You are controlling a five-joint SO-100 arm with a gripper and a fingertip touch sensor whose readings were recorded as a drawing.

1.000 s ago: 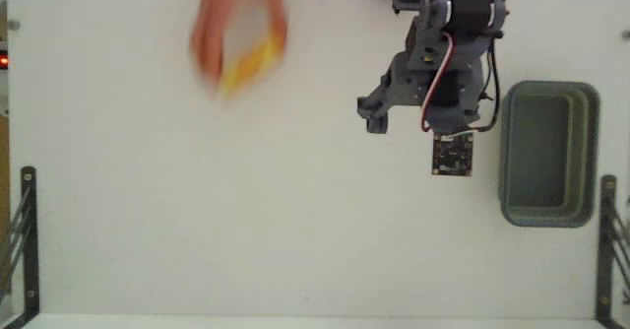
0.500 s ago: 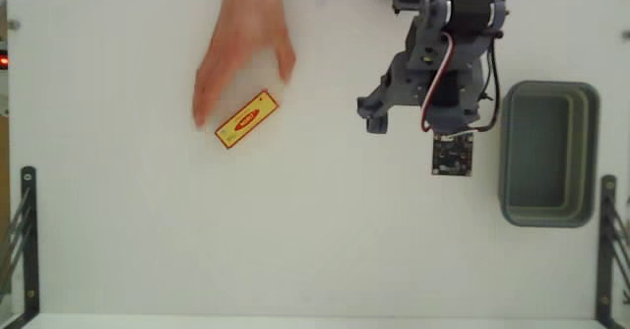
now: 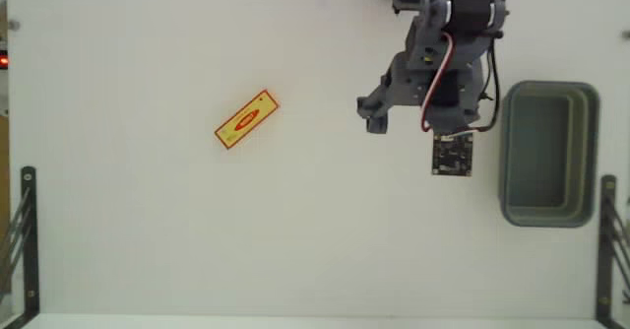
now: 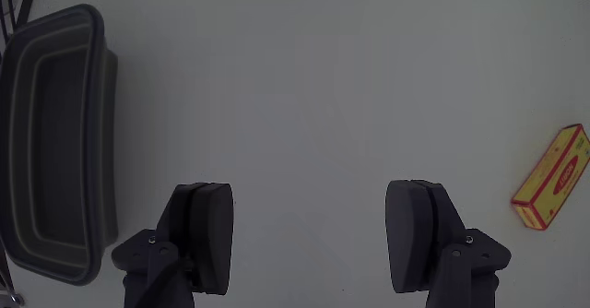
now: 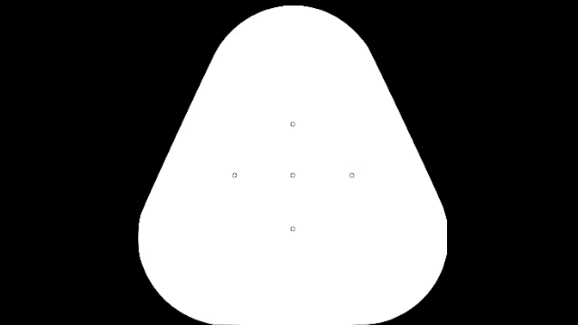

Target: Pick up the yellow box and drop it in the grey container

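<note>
View differences: in the fixed view we see the whole white table [image 3: 295, 230], the dark grey arm [image 3: 438, 63] reaching in from the top edge, and black metal brackets [image 3: 28, 230] at both lower sides; the wrist view alone shows us the two fingers [image 4: 207, 234].
Pincer state: in the wrist view we see the gripper [image 4: 309, 230] with its jaws wide apart, bare table between them, nothing held.
Box position: the small flat yellow rectangular box with a red oval mark [image 3: 246, 119] lies diagonally on the table, well to the left of the arm in the fixed view; in the wrist view it [image 4: 551, 177] sits near the right edge, outside the jaws.
Container position: the grey-green rectangular plastic tub with rounded corners [image 3: 547, 211] stands just right of the arm in the fixed view, at the left edge [image 4: 92, 114] in the wrist view.
Open room: we see only bare table around the box.
</note>
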